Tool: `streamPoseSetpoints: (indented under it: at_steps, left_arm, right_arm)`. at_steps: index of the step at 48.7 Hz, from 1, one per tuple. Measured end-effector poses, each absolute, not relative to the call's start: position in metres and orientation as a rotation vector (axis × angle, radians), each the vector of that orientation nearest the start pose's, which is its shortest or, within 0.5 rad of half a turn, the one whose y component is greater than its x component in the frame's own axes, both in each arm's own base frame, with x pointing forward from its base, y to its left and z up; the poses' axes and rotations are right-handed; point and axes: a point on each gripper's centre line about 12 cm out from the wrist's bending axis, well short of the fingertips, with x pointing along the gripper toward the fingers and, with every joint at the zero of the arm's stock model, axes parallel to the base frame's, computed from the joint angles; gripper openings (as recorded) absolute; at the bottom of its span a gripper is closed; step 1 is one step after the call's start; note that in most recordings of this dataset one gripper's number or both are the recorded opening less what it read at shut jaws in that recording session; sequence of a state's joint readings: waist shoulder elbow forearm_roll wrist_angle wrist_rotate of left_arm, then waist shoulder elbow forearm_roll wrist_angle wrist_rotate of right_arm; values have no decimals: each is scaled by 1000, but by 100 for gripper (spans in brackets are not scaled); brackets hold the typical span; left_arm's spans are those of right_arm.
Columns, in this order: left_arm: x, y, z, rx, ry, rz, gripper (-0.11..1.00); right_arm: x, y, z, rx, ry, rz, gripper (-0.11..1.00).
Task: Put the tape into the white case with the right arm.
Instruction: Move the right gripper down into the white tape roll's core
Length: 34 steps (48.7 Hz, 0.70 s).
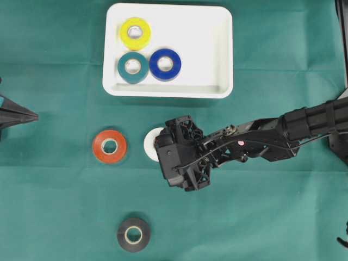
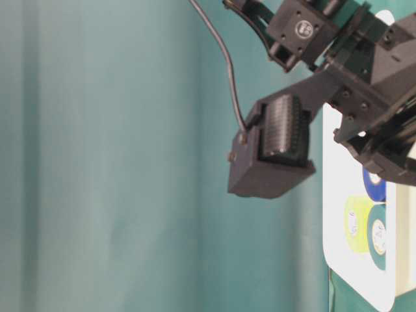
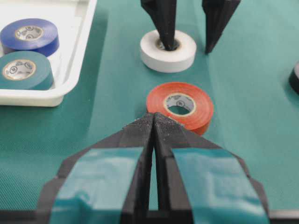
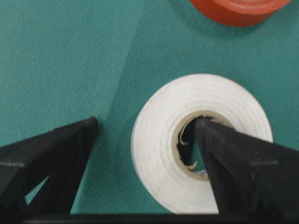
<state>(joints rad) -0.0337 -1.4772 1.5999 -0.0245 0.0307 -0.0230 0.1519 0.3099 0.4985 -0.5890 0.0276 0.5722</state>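
I see the right hand [image 4: 145, 126] spread open astride the white tape [image 4: 159, 140], one finger [image 3: 167, 23] in its core, which the overhead view hides.

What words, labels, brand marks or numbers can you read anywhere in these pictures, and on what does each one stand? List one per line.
No text can be read in full.
Round white mark on the right arm: letters too small to read.
Printed inner labels of the blue tape, the teal tape and the orange tape: print too small and blurred.
The white case: no writing visible.
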Motion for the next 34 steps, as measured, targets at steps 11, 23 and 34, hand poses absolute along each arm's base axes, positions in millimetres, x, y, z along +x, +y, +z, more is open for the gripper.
streamPoseSetpoints:
  at_steps: [11, 23, 34]
  left_arm:
    - [121, -4, 160, -43, 154, -31, 1]
    - [121, -4, 160, -45, 154, -31, 1]
    - [121, -4, 160, -43, 153, -31, 1]
  right_arm:
    - [430, 64, 90, -88, 834, 132, 57]
    - [433, 65, 92, -93, 827, 135, 7]
    - [433, 64, 92, -91, 827, 132, 3]
